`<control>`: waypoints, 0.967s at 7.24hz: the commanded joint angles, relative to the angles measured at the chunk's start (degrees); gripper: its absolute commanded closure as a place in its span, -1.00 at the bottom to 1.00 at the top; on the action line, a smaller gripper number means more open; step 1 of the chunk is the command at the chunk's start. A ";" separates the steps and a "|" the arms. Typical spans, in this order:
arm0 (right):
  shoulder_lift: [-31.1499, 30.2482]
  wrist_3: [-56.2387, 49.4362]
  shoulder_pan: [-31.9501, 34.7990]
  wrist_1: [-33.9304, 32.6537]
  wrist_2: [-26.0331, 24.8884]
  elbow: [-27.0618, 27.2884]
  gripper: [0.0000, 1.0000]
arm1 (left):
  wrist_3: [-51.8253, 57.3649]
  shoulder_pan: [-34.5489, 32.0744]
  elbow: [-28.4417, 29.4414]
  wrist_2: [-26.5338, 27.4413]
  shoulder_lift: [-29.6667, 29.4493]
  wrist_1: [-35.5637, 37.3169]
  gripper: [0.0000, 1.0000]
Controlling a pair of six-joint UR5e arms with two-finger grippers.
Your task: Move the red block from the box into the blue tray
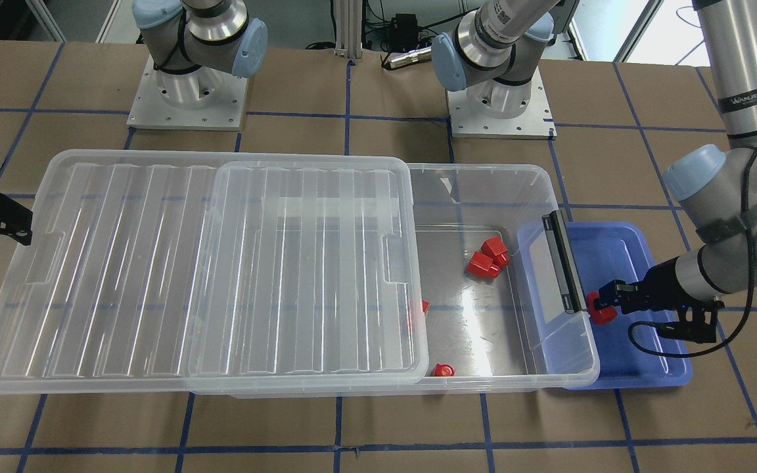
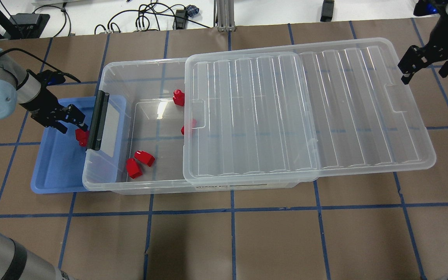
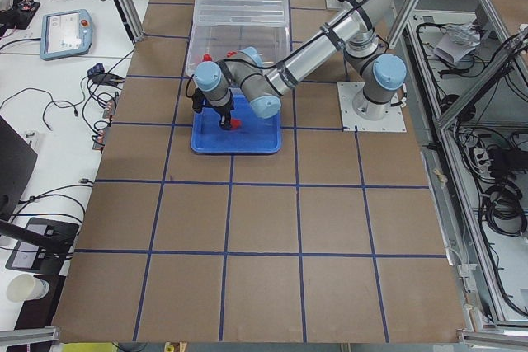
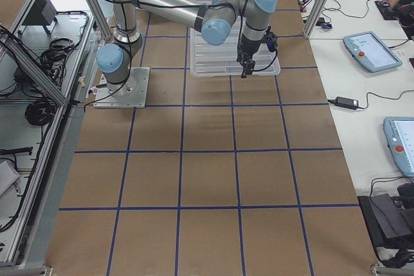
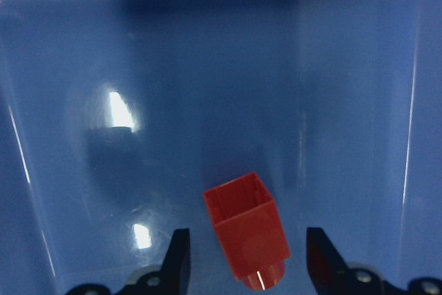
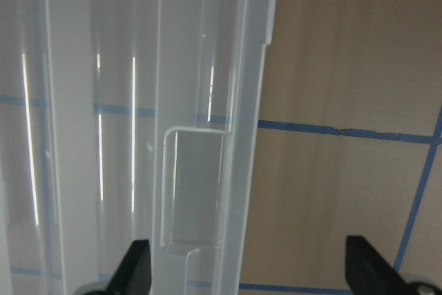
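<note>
The red block (image 5: 246, 230) lies between the fingers of my left gripper (image 5: 248, 257), which is open, with a gap on each side of the block. It sits on the floor of the blue tray (image 2: 53, 175), close to the box's black latch bar (image 2: 98, 120). The same block (image 1: 601, 311) shows at the tip of my left gripper (image 1: 606, 297) in the front view. The clear box (image 2: 107, 186) holds several more red blocks (image 2: 144, 157). Its ribbed lid (image 2: 305, 109) is slid partway off. My right gripper (image 2: 423, 76) is open and empty over the lid's far end.
The blue tray (image 1: 654, 371) is tucked partly under the latch end of the box. One red piece (image 2: 188, 126) lies half under the lid's edge. The lid's notched rim (image 6: 200, 191) is below my right gripper. Brown table with blue tape lines surrounds everything.
</note>
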 commanded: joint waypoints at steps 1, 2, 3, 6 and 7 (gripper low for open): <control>1.01 -0.24 -0.22 -1.90 -2.02 0.02 -1.00 | -0.07 -3.38 11.51 0.28 7.05 -24.05 -1.00; 1.62 -0.50 -1.87 -2.77 -3.33 0.02 -1.00 | -0.33 -6.36 19.32 0.45 9.88 -31.76 -1.00; 1.97 -1.29 -4.15 -2.78 -3.17 0.19 -1.00 | -3.81 -10.83 24.88 4.98 11.21 -36.27 -1.00; 2.68 -1.29 -4.79 -2.69 -2.73 2.04 -1.00 | -16.59 -27.18 24.78 8.36 13.42 -27.33 -1.00; 2.59 -0.95 -4.62 -2.08 -2.64 2.65 -1.00 | -16.42 -27.13 22.24 8.36 13.68 -23.61 -1.00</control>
